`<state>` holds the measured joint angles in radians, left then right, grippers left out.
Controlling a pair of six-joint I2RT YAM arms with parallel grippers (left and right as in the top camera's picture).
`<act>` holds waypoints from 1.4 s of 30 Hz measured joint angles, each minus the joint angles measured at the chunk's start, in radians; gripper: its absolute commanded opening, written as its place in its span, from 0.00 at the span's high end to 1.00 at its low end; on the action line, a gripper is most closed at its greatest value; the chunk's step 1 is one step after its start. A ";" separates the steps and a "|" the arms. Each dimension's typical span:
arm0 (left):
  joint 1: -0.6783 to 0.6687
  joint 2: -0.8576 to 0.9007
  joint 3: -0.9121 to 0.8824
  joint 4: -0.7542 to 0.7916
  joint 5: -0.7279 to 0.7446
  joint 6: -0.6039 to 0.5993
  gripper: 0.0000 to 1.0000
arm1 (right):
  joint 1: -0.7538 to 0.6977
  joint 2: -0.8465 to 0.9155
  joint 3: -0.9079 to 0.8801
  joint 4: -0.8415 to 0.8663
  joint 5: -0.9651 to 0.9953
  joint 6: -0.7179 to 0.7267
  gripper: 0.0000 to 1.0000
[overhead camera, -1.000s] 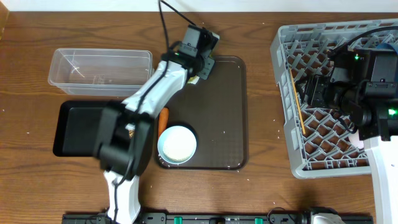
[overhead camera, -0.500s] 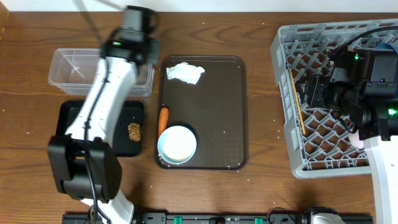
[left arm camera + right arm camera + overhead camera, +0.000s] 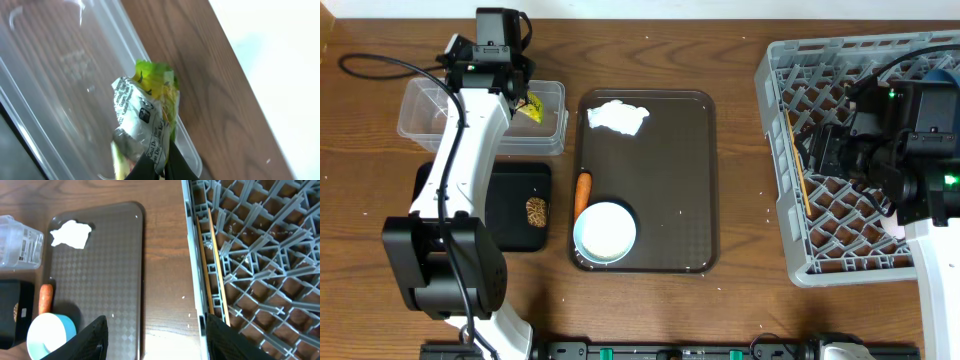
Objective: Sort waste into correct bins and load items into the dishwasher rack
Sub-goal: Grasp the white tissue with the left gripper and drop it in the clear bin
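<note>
My left gripper [image 3: 517, 97] is shut on the green-yellow wrapper [image 3: 529, 109] and holds it over the right end of the clear plastic tub [image 3: 470, 118]. In the left wrist view the wrapper [image 3: 147, 112] hangs from the gripper [image 3: 162, 167] above the tub [image 3: 55, 80]. The black tray [image 3: 470, 205] holds the brown food lump [image 3: 535, 210]. The tissue [image 3: 617, 117], the carrot piece [image 3: 583, 190] and the white bowl [image 3: 605, 232] lie on the brown tray [image 3: 670, 180]. My right gripper [image 3: 155, 345] is open and empty at the left edge of the dishwasher rack [image 3: 840, 255], where the chopsticks [image 3: 212, 260] lie.
A blue plate's edge [image 3: 938, 70] shows in the rack's far right corner behind the right arm. A few white specks dot the table beside the rack. Wooden table [image 3: 740, 180] lies between the brown tray and the rack.
My left arm has swung left from the brown tray's far edge to over the clear tub, carrying the wrapper. The tissue stays on the tray. The right arm has not moved.
</note>
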<state>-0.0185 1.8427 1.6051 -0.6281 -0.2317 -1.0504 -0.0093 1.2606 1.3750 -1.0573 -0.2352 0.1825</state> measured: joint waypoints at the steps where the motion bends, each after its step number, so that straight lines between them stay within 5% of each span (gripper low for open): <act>1: 0.000 0.002 0.000 -0.001 0.000 -0.024 0.88 | 0.000 0.000 0.000 -0.003 0.000 0.000 0.44; 3: 0.000 0.002 -0.001 -0.005 0.000 -0.051 0.57 | 0.000 0.000 0.000 -0.006 0.000 0.000 0.43; 6: 0.000 0.001 -0.001 -0.005 -0.004 -0.048 0.39 | 0.000 0.000 0.000 -0.008 0.000 0.000 0.42; 12: 0.000 -0.003 -0.003 0.060 0.041 0.105 0.36 | 0.000 0.000 0.000 -0.008 0.000 -0.001 0.41; 20: -0.113 -0.003 -0.004 0.132 0.362 0.780 0.19 | 0.000 0.000 0.000 -0.003 0.000 -0.003 0.40; 24: -0.225 0.036 -0.004 0.143 0.410 1.052 0.18 | 0.000 0.000 0.000 -0.001 0.000 -0.003 0.40; 28: -0.296 0.137 -0.004 0.177 0.373 1.187 0.16 | 0.000 0.000 0.000 -0.001 0.001 -0.003 0.40; 37: -0.316 0.346 -0.013 0.267 0.253 1.269 0.16 | 0.000 0.001 0.000 -0.001 0.001 -0.003 0.40; 42: -0.314 0.365 -0.013 0.265 0.243 1.256 0.38 | 0.000 0.001 0.000 0.000 0.001 -0.003 0.40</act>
<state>-0.3328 2.2078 1.5921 -0.3634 0.0116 0.2054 -0.0093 1.2613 1.3750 -1.0573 -0.2340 0.1791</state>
